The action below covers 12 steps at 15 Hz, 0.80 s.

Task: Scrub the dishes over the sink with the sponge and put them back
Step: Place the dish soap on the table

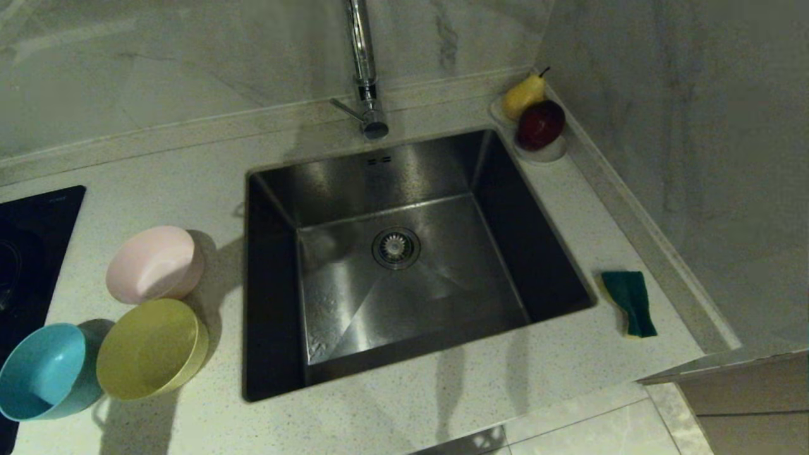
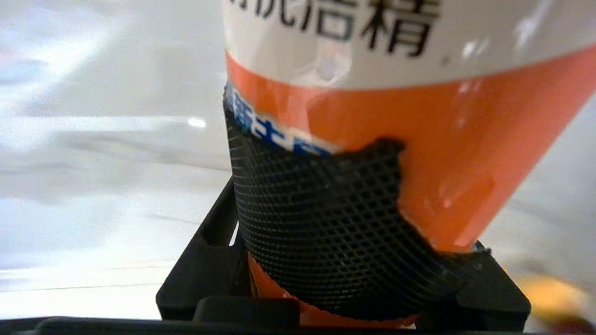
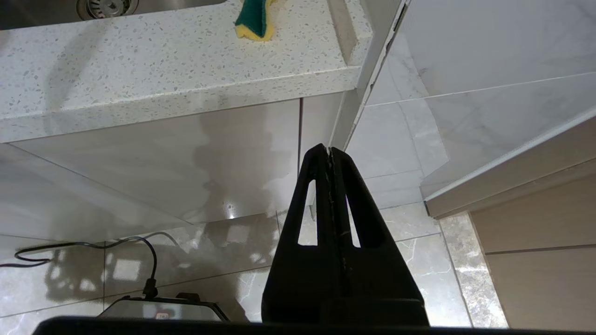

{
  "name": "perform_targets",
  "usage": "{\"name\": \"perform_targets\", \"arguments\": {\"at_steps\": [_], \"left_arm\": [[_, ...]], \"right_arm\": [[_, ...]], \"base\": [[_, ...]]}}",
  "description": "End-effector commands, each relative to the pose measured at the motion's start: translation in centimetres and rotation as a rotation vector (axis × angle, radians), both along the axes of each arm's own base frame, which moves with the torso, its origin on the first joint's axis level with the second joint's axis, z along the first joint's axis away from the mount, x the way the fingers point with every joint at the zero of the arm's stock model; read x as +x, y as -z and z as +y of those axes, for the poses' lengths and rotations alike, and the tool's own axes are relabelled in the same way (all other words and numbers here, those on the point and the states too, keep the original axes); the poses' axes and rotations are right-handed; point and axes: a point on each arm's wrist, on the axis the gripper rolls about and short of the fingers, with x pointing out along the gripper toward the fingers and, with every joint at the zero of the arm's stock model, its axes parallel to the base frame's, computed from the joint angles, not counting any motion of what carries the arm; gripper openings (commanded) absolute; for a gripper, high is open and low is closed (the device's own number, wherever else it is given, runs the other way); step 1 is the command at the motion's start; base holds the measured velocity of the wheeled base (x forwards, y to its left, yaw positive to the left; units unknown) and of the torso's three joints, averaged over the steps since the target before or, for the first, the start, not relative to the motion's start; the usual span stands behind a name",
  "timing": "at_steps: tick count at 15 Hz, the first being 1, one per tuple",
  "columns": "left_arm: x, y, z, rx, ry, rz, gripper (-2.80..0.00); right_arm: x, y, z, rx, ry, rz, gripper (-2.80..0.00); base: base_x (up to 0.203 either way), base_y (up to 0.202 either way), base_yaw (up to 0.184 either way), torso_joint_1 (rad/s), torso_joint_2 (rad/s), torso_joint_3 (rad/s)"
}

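Three bowls stand on the counter left of the sink (image 1: 436, 303): the pale pink one (image 1: 155, 262), the yellow one (image 1: 150, 347) and the light blue one (image 1: 44, 371). The green-and-yellow sponge (image 1: 629, 302) lies on the counter right of the sink, and the right wrist view also catches this sponge (image 3: 255, 18). Neither arm shows in the head view. My left gripper (image 2: 321, 186) is shut on an orange-and-white bottle (image 2: 447, 139) with printed characters; one mesh-textured finger (image 2: 316, 232) wraps its front, and the other is hidden behind it. My right gripper (image 3: 328, 151) hangs shut and empty below the counter edge.
A chrome faucet (image 1: 366, 76) rises behind the sink, whose drain strainer (image 1: 395, 247) sits in the middle. A small white dish (image 1: 548, 153) with a pear (image 1: 523, 95) and a red apple (image 1: 541, 124) stands in the back right corner. A black cooktop (image 1: 31, 253) lies at the far left.
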Motion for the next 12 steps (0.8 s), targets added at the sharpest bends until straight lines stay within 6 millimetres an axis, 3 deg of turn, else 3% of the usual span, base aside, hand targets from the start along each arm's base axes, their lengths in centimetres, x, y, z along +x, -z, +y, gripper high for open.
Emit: {"name": "perform_targets", "arguments": {"at_steps": [1,6,9,12], "left_arm": [[0.5,0.1,4.9,-0.031,-0.132,-0.026,-2.80],[3.9,1.6,12.3,-0.157,-0.282,-0.043,-2.80],[6.6,4.6,16.0,-0.213,-0.324,0.024,-2.80],[8.3,6.4,18.9,-0.276,-0.390,0.054,-2.80]], "right_arm": [[0.0,0.0,0.0,0.000,-0.001,-0.001,-2.80],[0.0,0.0,0.0,0.000,-0.001,-0.001,-2.80],[0.0,0.0,0.0,0.000,-0.001,-0.001,-2.80],[0.0,0.0,0.0,0.000,-0.001,-0.001,-2.80]], "base": [[0.000,0.000,0.000,0.000,0.00,0.000],[0.000,0.000,0.000,0.000,0.00,0.000],[0.000,0.000,0.000,0.000,0.00,0.000],[0.000,0.000,0.000,0.000,0.00,0.000]]}}
